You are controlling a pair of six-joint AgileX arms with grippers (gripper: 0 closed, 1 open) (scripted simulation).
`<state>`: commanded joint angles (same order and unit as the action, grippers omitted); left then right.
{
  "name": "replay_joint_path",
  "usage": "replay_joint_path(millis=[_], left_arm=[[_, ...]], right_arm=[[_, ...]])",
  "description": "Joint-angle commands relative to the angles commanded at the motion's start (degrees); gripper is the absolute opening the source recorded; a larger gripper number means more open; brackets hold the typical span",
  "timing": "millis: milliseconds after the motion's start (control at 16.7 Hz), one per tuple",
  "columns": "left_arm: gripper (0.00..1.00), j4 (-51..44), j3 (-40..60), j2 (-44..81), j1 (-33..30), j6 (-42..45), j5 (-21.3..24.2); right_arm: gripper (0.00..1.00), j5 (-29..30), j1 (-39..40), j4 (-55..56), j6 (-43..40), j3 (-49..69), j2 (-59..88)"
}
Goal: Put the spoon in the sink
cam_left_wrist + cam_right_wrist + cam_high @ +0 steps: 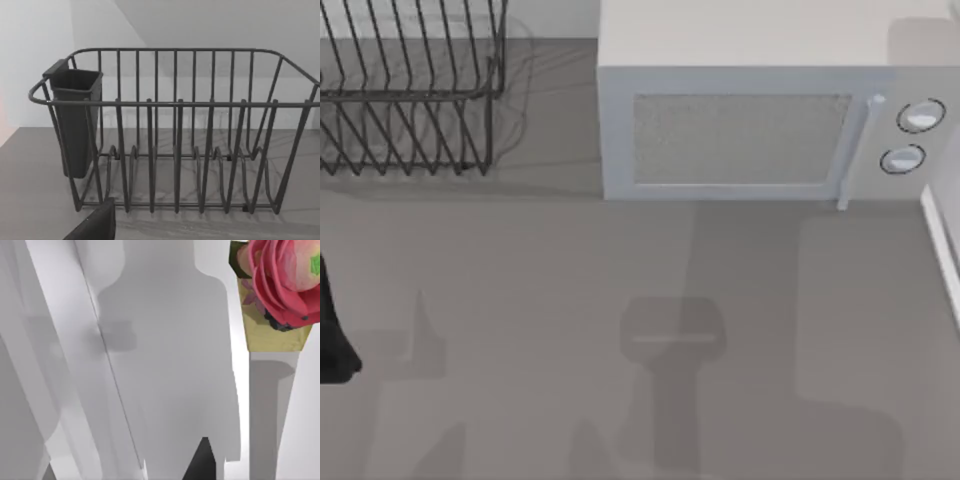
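Note:
The spoon is out of view. A white raised edge [942, 245] runs along the table's right side; I cannot tell whether it is the sink's rim. My left arm [332, 335] is a black shape at the table's left edge, in front of the dish rack. In the left wrist view a dark part of the left gripper [95, 225] juts in below the rack. The right wrist view faces white panels [165, 365] close up.
A black wire dish rack [410, 95] [175, 140] stands at the back left, with a dark cutlery holder [75, 120] on one end. A white microwave [760, 110] takes up the back middle and right. A pink flower [282, 277] shows beside the white panels.

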<state>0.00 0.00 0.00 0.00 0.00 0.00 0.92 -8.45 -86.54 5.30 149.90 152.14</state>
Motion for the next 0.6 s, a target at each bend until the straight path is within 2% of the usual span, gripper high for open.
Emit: replay_joint_path(millis=[240,480,600], left_arm=[[1.00,0.00,0.00,0.00,0.00,0.00,0.00],[1.00,0.00,0.00,0.00,0.00,0.00,0.00],[1.00,0.00,0.00,0.00,0.00,0.00,0.00]], right_arm=[[0.00,-0.02,-0.20,5.86,0.07,-8.02,-2.31],[0.00,-0.02,-0.22,6.32,0.08,-8.53,-2.48],[0.15,-0.02,-0.22,6.32,0.08,-8.53,-2.48]])
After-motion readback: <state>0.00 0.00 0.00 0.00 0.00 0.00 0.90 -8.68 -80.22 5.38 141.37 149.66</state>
